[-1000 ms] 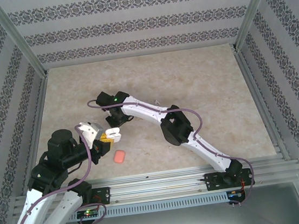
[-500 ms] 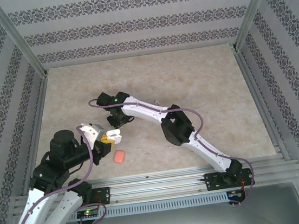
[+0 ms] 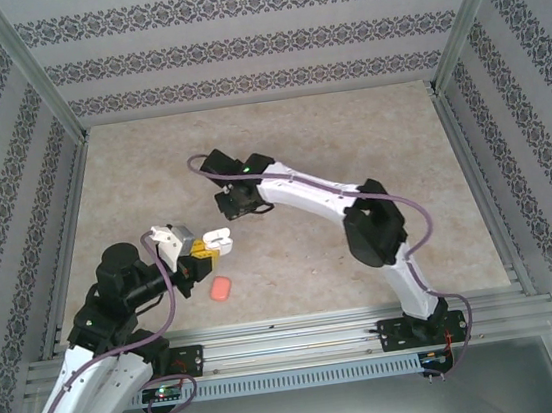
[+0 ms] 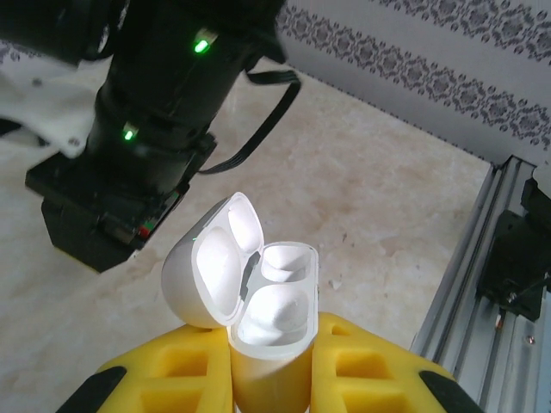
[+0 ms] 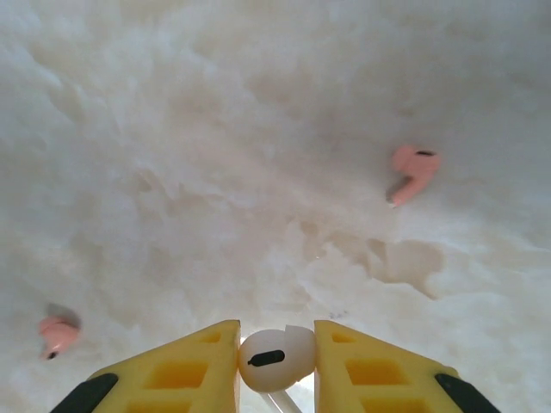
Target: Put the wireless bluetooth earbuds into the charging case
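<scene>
**Item: earbud insertion, status midway, by judgement.**

- Left hand [image 4: 271, 366]: closed tight on the white charging case [image 4: 258, 331], which stands upright off the table with its lid hinged open. The nearer well seems to carry a rounded white shape, possibly one bud already seated; the farther well looks hollow. Neither can be confirmed.
- Right hand [image 5: 275, 361]: narrow, pinching a white earbud [image 5: 277, 353] between its yellow fingers, above the table [image 3: 368, 135] and near the open case, not yet over it.
- Salmon earbuds, two: one [image 5: 413, 170] lies loose on the table to the right in the right wrist view, the other [image 5: 54, 333] to the left, well apart.
- Salmon case [image 3: 221, 288]: lies on the table just beside the left hand, apparently shut.

**Left to do, by judgement:** seat the held white bud; then open the salmon case and load both salmon buds.

**Edges and room:**
- The right arm's dark wrist [image 4: 155, 103] looms close over the open lid, so clearance there is tight.
- The near frame rail [image 3: 302, 336] runs close in front of the salmon case.
- Patterned walls [image 3: 257, 48] and side rails stand well apart from the work; the far table offers open room.
</scene>
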You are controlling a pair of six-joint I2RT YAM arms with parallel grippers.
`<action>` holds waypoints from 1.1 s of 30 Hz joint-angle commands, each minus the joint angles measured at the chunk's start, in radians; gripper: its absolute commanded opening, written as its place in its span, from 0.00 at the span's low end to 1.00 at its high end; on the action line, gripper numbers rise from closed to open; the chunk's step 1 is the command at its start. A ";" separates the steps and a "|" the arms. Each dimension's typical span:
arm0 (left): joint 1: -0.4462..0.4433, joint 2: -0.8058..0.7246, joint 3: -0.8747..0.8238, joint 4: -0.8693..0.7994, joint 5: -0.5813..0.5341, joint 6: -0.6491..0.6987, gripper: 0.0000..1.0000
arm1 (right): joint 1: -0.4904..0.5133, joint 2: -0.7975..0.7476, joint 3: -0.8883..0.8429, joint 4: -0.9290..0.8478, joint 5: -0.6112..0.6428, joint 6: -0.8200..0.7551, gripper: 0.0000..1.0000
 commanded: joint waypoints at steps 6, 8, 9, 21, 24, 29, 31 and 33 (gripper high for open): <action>-0.007 0.153 -0.044 0.449 0.034 -0.001 0.00 | -0.025 -0.326 -0.187 0.113 0.140 0.025 0.25; -0.008 0.208 -0.033 0.511 0.018 0.013 0.00 | -0.027 -0.400 -0.235 0.137 0.164 0.024 0.25; -0.010 0.237 -0.022 0.543 0.005 0.020 0.00 | -0.027 -0.437 -0.259 0.152 0.174 0.026 0.25; -0.148 0.452 0.055 0.798 -0.290 0.075 0.00 | -0.024 -0.775 -0.441 0.336 0.205 0.117 0.26; -0.196 0.498 0.062 0.871 -0.368 0.080 0.00 | -0.009 -0.813 -0.484 0.415 0.189 0.145 0.27; -0.258 0.565 0.081 0.943 -0.444 0.102 0.00 | 0.016 -0.823 -0.518 0.523 0.148 0.194 0.27; -0.269 0.583 0.086 0.969 -0.465 0.094 0.00 | 0.024 -0.818 -0.527 0.554 0.138 0.210 0.27; -0.278 0.595 0.091 0.985 -0.489 0.084 0.00 | 0.034 -0.814 -0.542 0.588 0.139 0.206 0.27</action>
